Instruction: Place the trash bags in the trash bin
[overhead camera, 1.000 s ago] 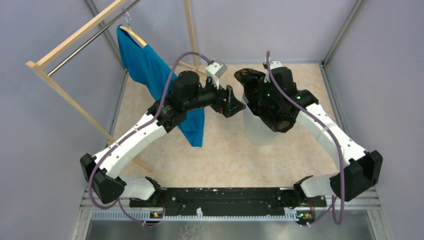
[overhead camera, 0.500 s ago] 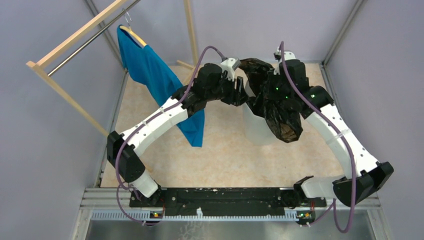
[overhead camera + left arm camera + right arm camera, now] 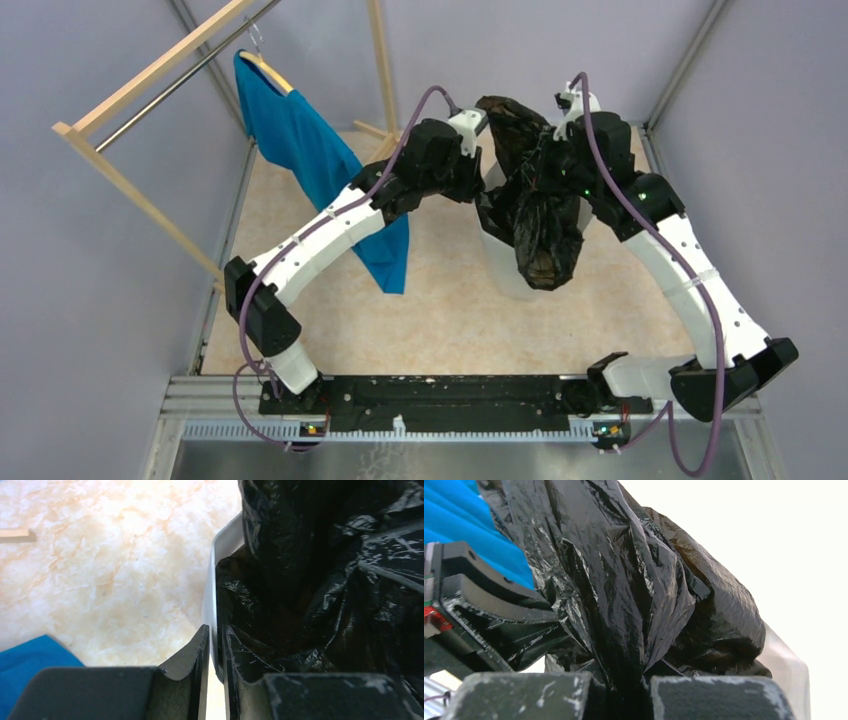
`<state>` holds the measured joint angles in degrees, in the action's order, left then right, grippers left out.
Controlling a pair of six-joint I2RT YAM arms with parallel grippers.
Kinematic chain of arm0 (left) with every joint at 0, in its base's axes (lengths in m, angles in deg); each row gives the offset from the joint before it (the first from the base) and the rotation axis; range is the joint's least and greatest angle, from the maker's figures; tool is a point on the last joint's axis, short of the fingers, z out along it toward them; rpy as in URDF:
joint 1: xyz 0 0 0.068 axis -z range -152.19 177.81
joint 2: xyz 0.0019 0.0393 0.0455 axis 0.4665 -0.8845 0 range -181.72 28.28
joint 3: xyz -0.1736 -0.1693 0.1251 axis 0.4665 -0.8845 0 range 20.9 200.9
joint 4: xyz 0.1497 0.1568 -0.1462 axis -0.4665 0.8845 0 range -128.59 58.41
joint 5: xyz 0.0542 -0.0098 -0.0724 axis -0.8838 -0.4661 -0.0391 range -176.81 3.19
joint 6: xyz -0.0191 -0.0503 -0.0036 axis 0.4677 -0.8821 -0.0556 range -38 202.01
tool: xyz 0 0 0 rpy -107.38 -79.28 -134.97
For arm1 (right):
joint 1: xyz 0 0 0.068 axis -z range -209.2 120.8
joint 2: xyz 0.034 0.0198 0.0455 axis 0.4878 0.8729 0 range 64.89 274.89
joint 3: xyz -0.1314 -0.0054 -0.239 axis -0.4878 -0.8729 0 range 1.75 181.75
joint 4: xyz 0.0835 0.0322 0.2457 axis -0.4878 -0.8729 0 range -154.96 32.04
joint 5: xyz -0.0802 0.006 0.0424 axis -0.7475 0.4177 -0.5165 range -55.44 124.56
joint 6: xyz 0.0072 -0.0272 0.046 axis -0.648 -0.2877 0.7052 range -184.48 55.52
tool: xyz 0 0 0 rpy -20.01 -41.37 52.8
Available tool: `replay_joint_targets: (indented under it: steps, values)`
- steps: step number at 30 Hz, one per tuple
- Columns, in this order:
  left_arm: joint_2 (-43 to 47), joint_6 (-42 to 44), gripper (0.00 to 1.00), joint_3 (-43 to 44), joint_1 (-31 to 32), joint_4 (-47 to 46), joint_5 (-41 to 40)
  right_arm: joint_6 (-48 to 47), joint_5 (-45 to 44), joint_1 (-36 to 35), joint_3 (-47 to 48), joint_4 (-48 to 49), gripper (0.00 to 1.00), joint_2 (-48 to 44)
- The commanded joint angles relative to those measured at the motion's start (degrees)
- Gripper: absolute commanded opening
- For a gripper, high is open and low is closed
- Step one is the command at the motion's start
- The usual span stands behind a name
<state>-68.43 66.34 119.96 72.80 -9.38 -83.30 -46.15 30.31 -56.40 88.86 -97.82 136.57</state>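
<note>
The black crinkled trash bag hangs bunched above and down the front of the frosted white trash bin. My right gripper is shut on a gathered fold of the bag, which fills the right wrist view; the bin's wall shows at its lower right. My left gripper sits at the bin's left rim. In the left wrist view its jaws have closed to a narrow slit around the bin's white wall. The bag lies just inside that wall.
A blue T-shirt hangs from a wooden rack at the back left, its hem close behind my left forearm. A corner of the shirt shows under the left gripper. Grey walls enclose the beige floor.
My left arm moved down at the bin and its jaws closed from wide open onto the rim. My right arm lifted and pulled the bag up, stretching it taller.
</note>
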Motion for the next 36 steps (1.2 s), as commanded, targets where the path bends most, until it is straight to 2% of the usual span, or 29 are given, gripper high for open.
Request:
replay_joint_targets:
  steps: [1, 9, 13, 16, 21, 24, 25, 26, 28, 33, 36]
  values:
    - [3.1, 1.8, 0.21, 1.1, 0.0, 7.5, -2.7, 2.0, 6.7, 0.4, 1.0, 3.3, 0.02, -0.4]
    - [5.4, 0.9, 0.24, 2.0, 0.0, 7.9, -2.0, 4.3, 11.3, 0.4, -1.4, 5.0, 0.01, -1.3]
    - [4.4, 0.6, 0.15, 4.7, 0.0, 8.8, -1.9, 3.2, 8.2, 0.4, -1.7, 4.1, 0.02, -2.5]
    - [2.9, -0.1, 0.03, 8.9, 0.0, 11.1, -2.6, 2.9, 7.4, 0.4, -1.7, 3.4, 0.02, -2.8]
    - [1.7, -2.2, 0.00, 12.1, 0.0, 15.0, -4.4, 2.3, 7.8, 0.4, -1.6, 2.7, 0.02, -2.4]
    - [2.4, -2.2, 0.00, 10.9, 0.1, 14.7, -5.6, 2.2, 9.3, 0.4, -1.4, 2.8, 0.02, -1.9]
    - [2.5, -2.2, 0.03, 10.3, 0.0, 14.7, -5.8, 2.3, 10.2, 0.3, -1.3, 2.9, 0.02, -1.4]
    - [2.5, -2.1, 0.10, 9.8, 0.0, 14.6, -5.9, 2.4, 10.9, 0.1, -1.2, 2.9, 0.02, -1.0]
    - [2.6, -1.9, 0.15, 8.8, 0.0, 14.6, -5.4, 2.3, 11.2, -1.0, -0.8, 3.0, 0.02, -0.2]
    - [4.5, -0.9, 0.52, 7.1, 0.0, 15.6, -9.0, 1.9, 10.6, -3.6, 0.5, 2.5, 0.02, 1.1]
    - [5.7, 0.5, 0.65, 8.2, 0.0, 17.5, -10.2, 2.1, 10.4, -3.7, 1.0, 2.5, 0.02, 0.8]
